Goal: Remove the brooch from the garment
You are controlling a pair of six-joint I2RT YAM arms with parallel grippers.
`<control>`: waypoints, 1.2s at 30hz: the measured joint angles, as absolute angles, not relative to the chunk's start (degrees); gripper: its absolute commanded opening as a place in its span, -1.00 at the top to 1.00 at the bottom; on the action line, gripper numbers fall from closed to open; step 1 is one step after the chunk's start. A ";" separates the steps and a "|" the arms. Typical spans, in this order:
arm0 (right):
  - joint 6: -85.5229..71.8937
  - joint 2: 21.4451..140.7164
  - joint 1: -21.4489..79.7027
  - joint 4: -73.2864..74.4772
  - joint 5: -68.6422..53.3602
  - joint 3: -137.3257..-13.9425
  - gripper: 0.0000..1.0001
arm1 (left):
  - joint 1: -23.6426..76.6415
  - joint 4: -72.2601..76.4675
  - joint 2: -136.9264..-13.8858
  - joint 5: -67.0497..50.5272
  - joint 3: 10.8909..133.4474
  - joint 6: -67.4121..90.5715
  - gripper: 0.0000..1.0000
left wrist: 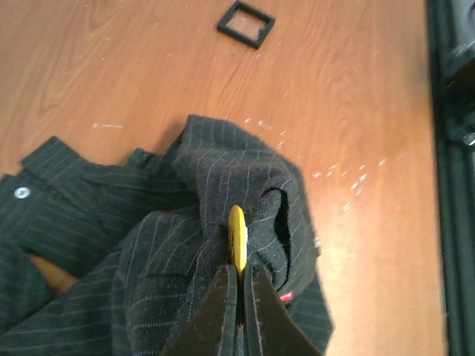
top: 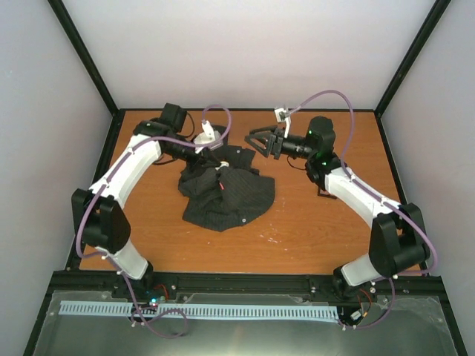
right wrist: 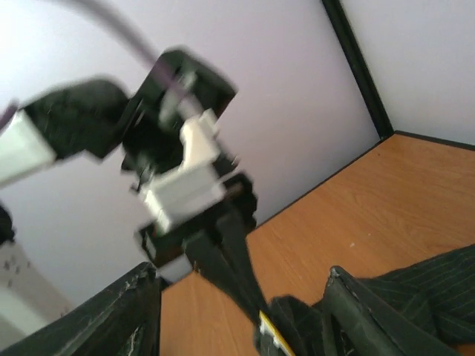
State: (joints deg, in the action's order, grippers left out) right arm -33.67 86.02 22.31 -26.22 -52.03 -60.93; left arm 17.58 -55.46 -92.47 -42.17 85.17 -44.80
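The left claw [left wrist: 239, 276] is closed narrow on the small golden-yellow brooch [left wrist: 236, 231], at a raised fold of the dark pinstriped garment [left wrist: 148, 252] on the orange wooden surface [left wrist: 148, 74]. The right claw [top: 257, 141] hangs part open, empty. Next, I judge, the right must come in to the brooch while the left keeps hold of it.

Garment [left wrist: 185, 245] is soft matt cloth, dark w/ thin pale pinstripes, creased; the brooch [left wrist: 236, 233] looks smooth, glossy yellow, hard, can't tell if plastic or metal. Table [left wrist: 356, 89] is wood-grain laminate, smooth w/ slight sheen, white scuffs at 3 o'clock of the cloth in left wrist view. Square frame [left wrist: 236, 38] at 12 o'clock is matt black plastic; left gripper [left wrist: 239, 273] fingers matt black too.
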 measured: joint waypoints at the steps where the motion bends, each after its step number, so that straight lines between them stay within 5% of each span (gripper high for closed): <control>1: -31.42 84.88 22.33 -25.96 -52.64 -59.79 -0.14 | 17.39 -58.39 -94.00 -43.66 87.33 -43.75 0.98; 6: -19.25 81.73 22.63 -21.91 -56.75 -55.59 -0.09 | 17.34 -67.57 -98.13 -48.88 96.64 -41.63 0.98; 19: 3.03 86.30 27.86 -7.07 -59.05 -59.55 -0.06 | 17.34 -73.10 -97.06 -51.48 95.24 -41.67 0.98; 26: -6.74 87.02 28.36 -17.82 -58.13 -54.94 0.08 | 17.34 -65.08 -92.01 -52.31 92.84 -36.32 0.99; 36: -33.47 84.58 23.57 -48.38 -55.16 -50.65 -0.02 | 17.34 -29.39 -77.97 -54.63 87.24 -14.70 0.98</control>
